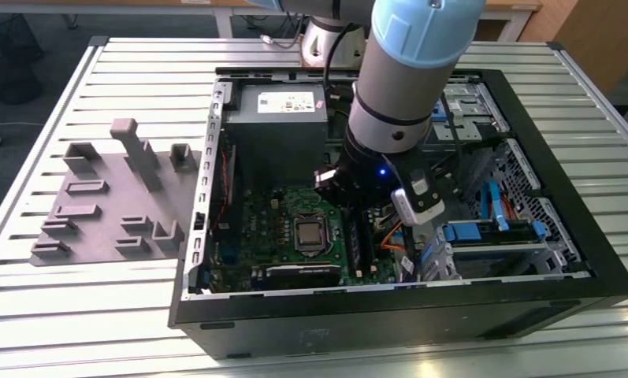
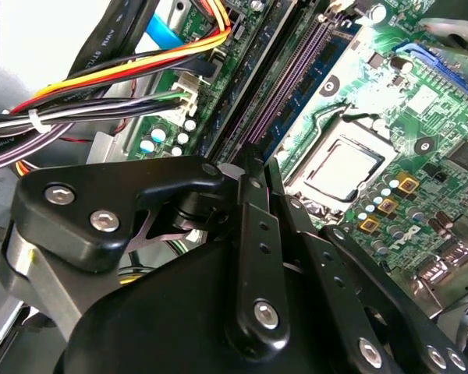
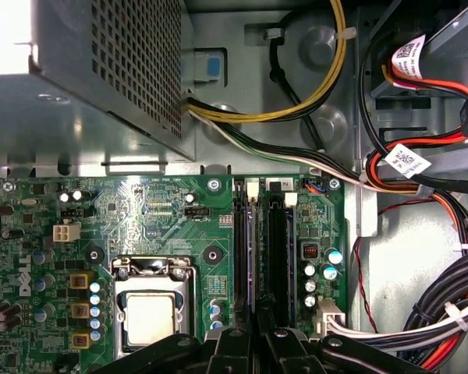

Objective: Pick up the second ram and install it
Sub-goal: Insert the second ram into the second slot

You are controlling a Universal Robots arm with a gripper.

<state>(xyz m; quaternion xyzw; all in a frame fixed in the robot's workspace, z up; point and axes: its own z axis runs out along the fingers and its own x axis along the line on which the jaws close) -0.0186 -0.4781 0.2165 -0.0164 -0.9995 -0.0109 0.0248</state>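
While I hang low over the motherboard [image 3: 164, 210], my claw [image 3: 257, 333] is drawn narrow, tips nearly together. The second ram [image 3: 252, 249] stands on edge in its slot beside the processor [image 3: 152, 315], running under my tips; I cannot tell whether I grip it.

This looks like a robotics lab or test workshop. An opened desktop computer case [image 1: 566, 260] lies on its side on a table [image 1: 83, 315] of ribbed aluminium slats, with a grey moulded fixture tray [image 1: 109, 205] (all pegs and pockets) beside it at the exterior view's left. The robot arm [image 1: 414, 71] stands mounted at the table's far edge. Beyond it run wooden desk edges [image 1: 514, 9] over a dark floor [image 1: 40, 47], and a black mesh bin [image 1: 9, 55] stands there
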